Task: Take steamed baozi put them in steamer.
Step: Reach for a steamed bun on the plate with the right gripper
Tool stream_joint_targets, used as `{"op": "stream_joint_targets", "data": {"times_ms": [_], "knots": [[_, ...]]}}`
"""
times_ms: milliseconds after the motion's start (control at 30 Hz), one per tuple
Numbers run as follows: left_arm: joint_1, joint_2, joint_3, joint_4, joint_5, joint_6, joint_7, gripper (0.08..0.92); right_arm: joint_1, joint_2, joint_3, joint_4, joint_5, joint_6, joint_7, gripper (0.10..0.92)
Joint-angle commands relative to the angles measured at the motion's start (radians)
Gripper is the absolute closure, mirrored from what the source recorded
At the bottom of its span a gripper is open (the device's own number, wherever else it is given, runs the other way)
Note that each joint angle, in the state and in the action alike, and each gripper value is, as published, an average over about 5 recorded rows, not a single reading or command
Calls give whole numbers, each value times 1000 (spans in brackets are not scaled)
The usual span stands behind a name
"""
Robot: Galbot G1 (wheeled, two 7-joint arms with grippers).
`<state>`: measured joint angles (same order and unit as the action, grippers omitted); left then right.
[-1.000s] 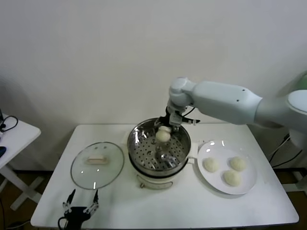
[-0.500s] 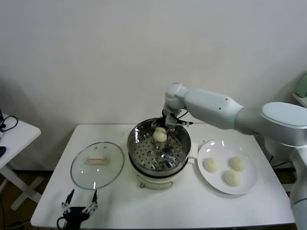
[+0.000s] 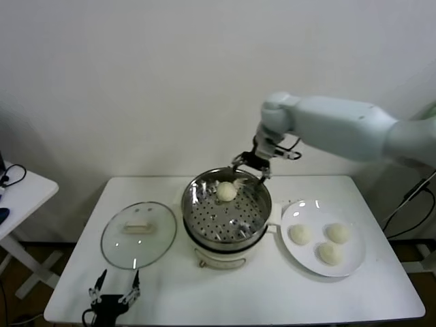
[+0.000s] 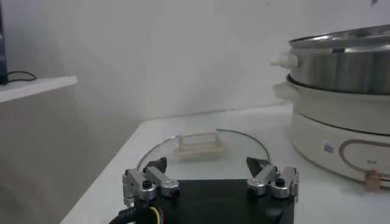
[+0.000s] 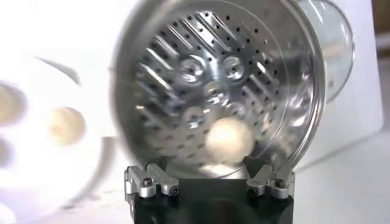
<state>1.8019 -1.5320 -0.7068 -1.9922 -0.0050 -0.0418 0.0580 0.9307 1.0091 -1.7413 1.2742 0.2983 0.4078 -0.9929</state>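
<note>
One steamed baozi (image 3: 227, 191) lay inside the steamer (image 3: 226, 216), on the holey bottom near the far wall. Nothing was touching it. In the right wrist view the same bun (image 5: 229, 139) sat in the shiny basket (image 5: 183, 73) just past the fingertips.

The steamer stood on its cream pot base in the middle of the white worktop (image 3: 204, 293).

The right hand (image 3: 249, 165) hung just above the far rim of the steamer. Its fingers were spread wide and held nothing. The bun was under it and apart from it.

Three more buns (image 3: 328, 243) lay on a flat white plate (image 3: 354, 269) on the robot's right side of the steamer. The three sat close together, and the plate was just beside the pot.

A round glass lid (image 3: 139, 234) lay flat on the worktop on the robot's left side of the steamer, with its pale handle on top.

The left hand (image 3: 115, 289) waited low at the near edge of the worktop, in front of the lid. Its fingers (image 4: 149, 180) were spread apart and held nothing.

A small white side table (image 3: 20, 191) stood off to the robot's left.
</note>
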Motion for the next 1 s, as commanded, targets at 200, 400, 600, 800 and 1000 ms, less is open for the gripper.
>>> {"op": "stream_joint_targets", "data": {"times_ms": [200,400,600,800,1000], "knots": [[1,-3,5,-7,5,0,0,177,275,-391,-518,317,289,-620,156,203],[-3,-3,3,5,6,0,0,177,-26,-442,-263,279,328,-733,240,203],[-3,1,-5,13,8,-1,0,177,-377,-404,51,176,302,-792,287,203],[4,3,-9,19,11,-1,0,177,-542,-342,210,77,256,-797,293,203],[7,1,-9,20,15,0,0,177,-610,-316,257,28,228,-796,294,203]]}}
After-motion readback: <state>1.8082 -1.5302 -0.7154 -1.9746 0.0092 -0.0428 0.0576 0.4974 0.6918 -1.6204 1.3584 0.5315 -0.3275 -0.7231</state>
